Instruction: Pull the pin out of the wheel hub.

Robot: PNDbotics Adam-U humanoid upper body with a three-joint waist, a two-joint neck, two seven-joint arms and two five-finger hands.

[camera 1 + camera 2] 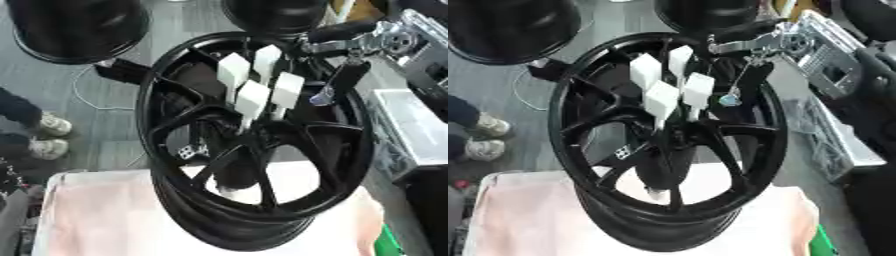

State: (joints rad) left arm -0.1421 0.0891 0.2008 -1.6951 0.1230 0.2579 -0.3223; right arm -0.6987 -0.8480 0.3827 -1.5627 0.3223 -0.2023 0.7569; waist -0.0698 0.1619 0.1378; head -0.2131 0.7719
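A black spoked wheel hub (pixel 175 90) lies face up on a pale cloth-covered table (pixel 96 215). My right arm (pixel 350 37) comes in from the upper right. Its metal-and-black right hand (pixel 254 95) is to the right of four white block-headed pegs that stand close to the hub's centre (pixel 241 132). I cannot make out the pin; the pegs and the spokes hide the centre. A small white piece (pixel 654 190) shows low behind the spokes. The tip of the right hand's finger is bluish. The left hand is out of sight.
Two more black wheels lie on the floor at the top left (pixel 79 30) and top middle (pixel 271 15). Metal equipment (pixel 411 125) stands close on the right. A person's shoes (pixel 48 135) are at the left edge. Something green (pixel 389 242) sits at the lower right.
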